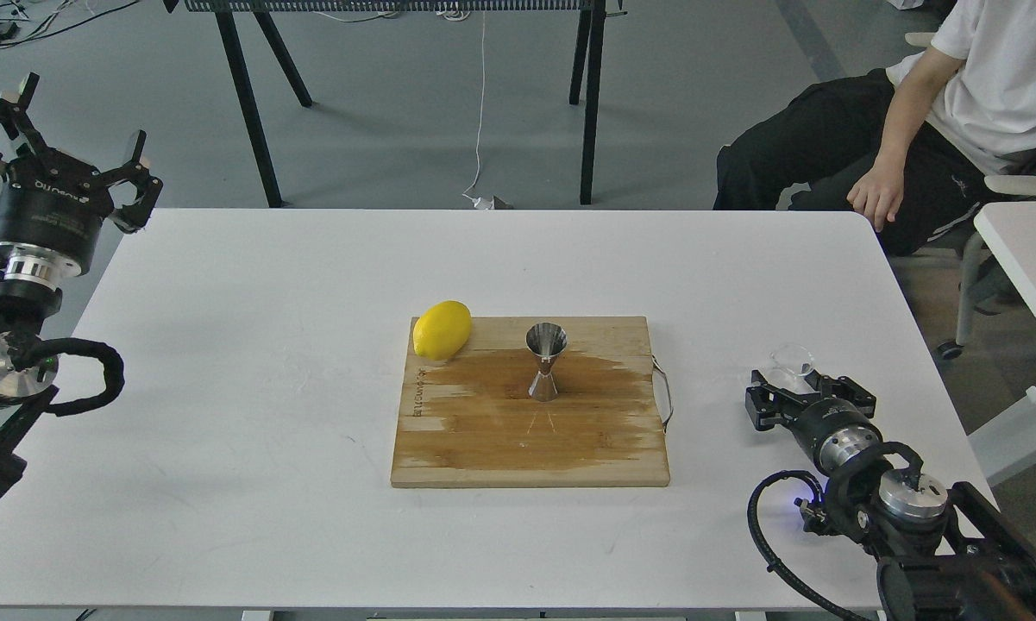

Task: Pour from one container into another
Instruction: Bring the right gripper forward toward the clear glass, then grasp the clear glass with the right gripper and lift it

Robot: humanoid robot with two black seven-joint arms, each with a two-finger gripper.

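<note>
Right hand (pixel 792 386) is clamped on the glass cup (pixel 791 360) at the surface's (pixel 224 388) right side. Jigger (pixel 545 360) stands mid cutting board (pixel 530 431). Left hand (pixel 73 129) spread open; its lettering is partly readable.

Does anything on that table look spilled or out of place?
Yes. The wooden cutting board has a large dark, wet-looking patch spreading around the steel jigger, like spilled liquid. The jigger stands upright and the lemon sits at the board's far left corner; neither looks disturbed.
</note>
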